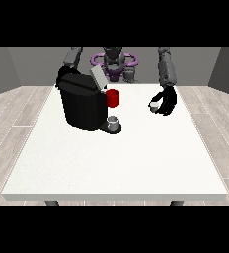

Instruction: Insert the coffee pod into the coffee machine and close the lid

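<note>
A black coffee machine (82, 106) stands on the white table (116, 163) left of centre, its grey lid (97, 77) tilted up and open. A grey cup (113, 123) sits on its drip tray at the front. The hand at the view's right (165, 102) hovers right of the machine with its fingers curled round a small pale coffee pod (154, 105). The hand at the view's left (63, 74) shows only partly behind the machine's top; its fingers are hidden.
A red pod holder juts from the right side of the machine. The table's front and right side spread out as bare white surface.
</note>
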Tool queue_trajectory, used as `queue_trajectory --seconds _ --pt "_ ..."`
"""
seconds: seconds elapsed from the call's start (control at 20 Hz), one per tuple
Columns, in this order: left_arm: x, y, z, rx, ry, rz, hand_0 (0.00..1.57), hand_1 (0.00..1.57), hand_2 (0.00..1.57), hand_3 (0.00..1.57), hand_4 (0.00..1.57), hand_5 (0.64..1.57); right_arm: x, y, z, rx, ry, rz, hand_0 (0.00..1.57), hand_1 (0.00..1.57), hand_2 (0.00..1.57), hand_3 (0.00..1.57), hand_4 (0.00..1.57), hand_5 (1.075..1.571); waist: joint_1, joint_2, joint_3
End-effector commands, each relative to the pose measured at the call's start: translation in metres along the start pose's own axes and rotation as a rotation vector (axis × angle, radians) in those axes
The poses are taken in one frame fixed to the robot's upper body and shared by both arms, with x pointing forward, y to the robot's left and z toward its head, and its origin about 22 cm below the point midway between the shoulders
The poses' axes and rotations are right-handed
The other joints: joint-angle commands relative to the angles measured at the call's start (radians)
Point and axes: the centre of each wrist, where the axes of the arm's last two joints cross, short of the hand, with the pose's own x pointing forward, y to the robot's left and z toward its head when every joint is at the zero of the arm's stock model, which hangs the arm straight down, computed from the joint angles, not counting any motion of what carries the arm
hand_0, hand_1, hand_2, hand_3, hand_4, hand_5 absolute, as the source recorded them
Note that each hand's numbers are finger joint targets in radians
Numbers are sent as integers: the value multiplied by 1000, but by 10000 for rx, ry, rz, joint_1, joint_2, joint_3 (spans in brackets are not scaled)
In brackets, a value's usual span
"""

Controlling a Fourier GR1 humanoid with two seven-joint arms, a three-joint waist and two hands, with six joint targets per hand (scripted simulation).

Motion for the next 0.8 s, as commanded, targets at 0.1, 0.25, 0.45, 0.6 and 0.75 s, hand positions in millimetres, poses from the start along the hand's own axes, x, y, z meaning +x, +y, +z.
queue_trajectory --seconds 0.1,0.25,0.45,0.6,0.75 --pt "-6 25 -6 322 53 -1092 899 899 1011 776 309 1571 14 8 -5 190 -323 216 0 0 0 0 414 1571 -251 400 -13" --pt "-5 6 -3 -128 64 -1394 1115 1115 1173 966 280 1571 -4 10 2 -107 -8 8 0 0 0 0 430 1571 -3 99 -10" --pt "2 -5 -5 -246 -599 -1047 1317 1317 1430 1407 548 1571 -9 -16 6 7 501 190 0 0 0 0 438 1571 -129 -268 -10" --pt "31 28 -25 -487 -1641 -715 1477 1477 1470 1410 632 1571 -19 -8 6 122 505 133 0 0 0 0 493 1571 4 -489 -7" --pt "47 22 -30 -990 -1765 -705 1388 1388 1408 1353 583 1571 -21 -16 4 63 1091 88 0 0 0 0 468 1571 150 -1110 -4"
